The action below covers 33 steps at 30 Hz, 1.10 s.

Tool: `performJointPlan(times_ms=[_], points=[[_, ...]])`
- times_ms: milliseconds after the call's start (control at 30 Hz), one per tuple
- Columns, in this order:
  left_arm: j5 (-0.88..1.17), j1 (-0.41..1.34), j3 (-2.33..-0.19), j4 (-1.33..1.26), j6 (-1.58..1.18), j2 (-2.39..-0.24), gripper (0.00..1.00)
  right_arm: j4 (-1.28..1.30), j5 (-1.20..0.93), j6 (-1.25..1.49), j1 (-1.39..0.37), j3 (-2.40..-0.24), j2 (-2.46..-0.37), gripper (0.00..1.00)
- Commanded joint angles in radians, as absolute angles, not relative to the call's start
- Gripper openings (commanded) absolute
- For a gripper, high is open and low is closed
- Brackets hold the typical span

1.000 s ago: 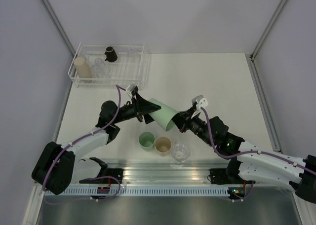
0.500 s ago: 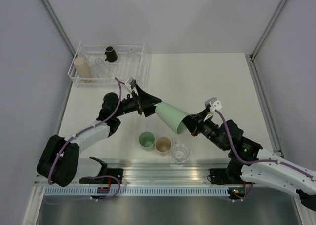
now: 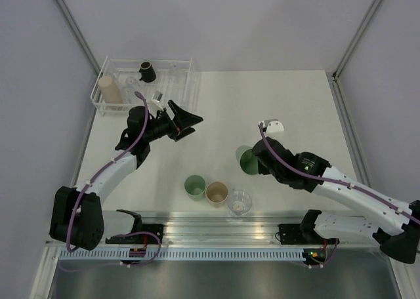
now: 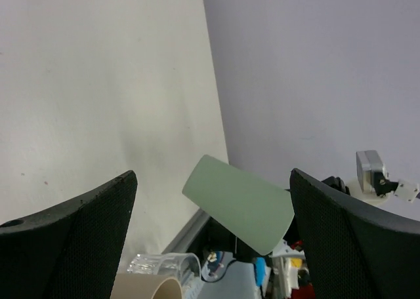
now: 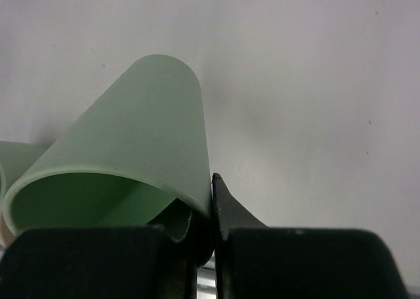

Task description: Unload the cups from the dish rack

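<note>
**Top external view.** The dish rack (image 3: 192, 82) sits at the far left corner of the bench (image 3: 295, 102). It holds an upright tan rack cup (image 3: 106, 89) at its left end and a black cup (image 3: 146, 71) lying on its side toward the back. Clear items between them blend into the wires and cannot be counted.

The left pincer (image 3: 187, 114) is just in front of the rack's right end. Its jaws are spread wide with nothing between them.

The right pincer (image 3: 257, 162) is mostly hidden under its own wrist and grips the held mint cup (image 3: 247, 160). The dark mouth and part of the pale outer wall of that cup show. It does not touch the bench.

Three cups stand upright in a row near the front edge: the bench mint cup (image 3: 195, 186), the bench tan cup (image 3: 216, 193) and the clear cup (image 3: 240, 202).

**Left wrist view.** Both fingers (image 4: 72, 240) stand far apart at the frame sides, with only open space between them. Beyond them, the held mint cup appears tilted. Its lower end shows in front of dark parts of the right arm. The clear cup and the rim of the bench tan cup are cut off at the bottom edge.

**Right wrist view.** The held mint cup fills the left half, mouth toward the camera. Its wall is pinched between the two fingers, one inside the mouth and one outside. The finger bases are cut off by the dark housing. A pale green sliver at the left edge is too cropped to identify.
</note>
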State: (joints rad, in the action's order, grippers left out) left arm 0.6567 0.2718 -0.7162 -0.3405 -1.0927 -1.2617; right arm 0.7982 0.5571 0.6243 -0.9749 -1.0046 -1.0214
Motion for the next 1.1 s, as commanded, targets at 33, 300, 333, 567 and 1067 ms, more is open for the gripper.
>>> performJointPlan(times_ms=[33,300,333,567,1067], points=[[0.429,0.267,-0.875,-0.008,-0.765,-1.19,1.0,0.953,0.465,0.626,-0.901,-1.014,-1.057,0.01],[0.183,0.268,-0.982,0.19,-0.574,-1.163,1.0,0.865,0.233,0.505,-0.825,-0.946,-1.163,0.01],[0.158,0.268,-0.991,0.196,-0.555,-1.166,1.0,0.858,0.216,0.493,-0.822,-0.946,-1.195,0.01],[0.068,0.268,-1.029,0.245,-0.511,-1.212,1.0,0.844,0.146,0.396,-0.802,-1.018,-1.344,0.01],[-0.054,0.268,-1.129,0.307,-0.495,-1.258,1.0,0.888,0.13,0.351,-0.793,-1.186,-1.399,0.7]])
